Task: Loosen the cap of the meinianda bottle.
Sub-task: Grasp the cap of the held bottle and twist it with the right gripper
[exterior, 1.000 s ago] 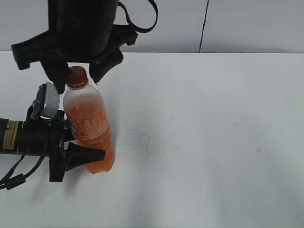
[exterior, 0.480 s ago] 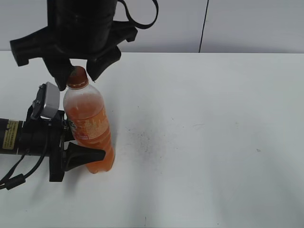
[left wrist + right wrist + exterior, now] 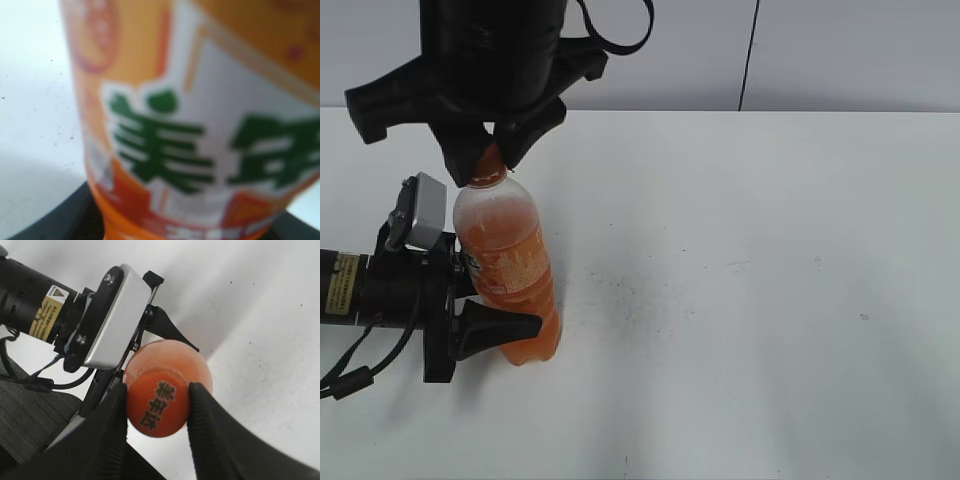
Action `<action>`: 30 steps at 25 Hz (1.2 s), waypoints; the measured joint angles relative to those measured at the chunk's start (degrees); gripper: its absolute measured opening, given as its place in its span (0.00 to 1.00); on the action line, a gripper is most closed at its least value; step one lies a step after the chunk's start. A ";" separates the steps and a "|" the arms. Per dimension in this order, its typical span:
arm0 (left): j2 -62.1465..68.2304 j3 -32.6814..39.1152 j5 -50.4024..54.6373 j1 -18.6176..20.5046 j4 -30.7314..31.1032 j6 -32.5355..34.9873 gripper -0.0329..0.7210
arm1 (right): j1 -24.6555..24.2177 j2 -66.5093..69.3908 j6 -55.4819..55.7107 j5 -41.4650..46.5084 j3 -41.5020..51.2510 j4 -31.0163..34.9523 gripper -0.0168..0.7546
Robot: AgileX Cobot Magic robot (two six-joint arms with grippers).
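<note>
The meinianda bottle (image 3: 508, 270) stands upright at the left of the white table, full of orange drink, with an orange label. My left gripper (image 3: 485, 310) comes in from the left and is shut on the bottle's lower body; in the left wrist view the label (image 3: 200, 125) fills the frame, blurred. My right gripper (image 3: 485, 160) reaches down from above and its two black fingers press the sides of the orange cap (image 3: 157, 402), which shows dark print on top. In the exterior view the cap (image 3: 487, 168) is mostly hidden by those fingers.
The white table (image 3: 750, 300) stretches to the right of the bottle with small dark specks on it. A white wall with a dark vertical seam (image 3: 750, 55) stands behind. The left arm's silver wrist camera box (image 3: 112, 315) sits close beside the bottle's neck.
My right gripper has stayed over the cap and its fingers have closed in from either side onto it. The bottle and the left gripper have not moved.
</note>
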 joint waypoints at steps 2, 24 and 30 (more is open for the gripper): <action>0.00 0.00 0.00 0.00 0.00 0.00 0.57 | 0.00 0.00 -4.51 0.00 0.00 0.00 0.38; 0.00 0.00 -0.11 0.00 0.41 0.46 0.57 | 0.00 -0.36 -69.44 0.22 -0.30 0.05 0.40; 0.00 0.00 0.00 0.00 0.27 0.23 0.57 | 0.00 -0.36 -61.47 0.22 -4.24 0.92 0.72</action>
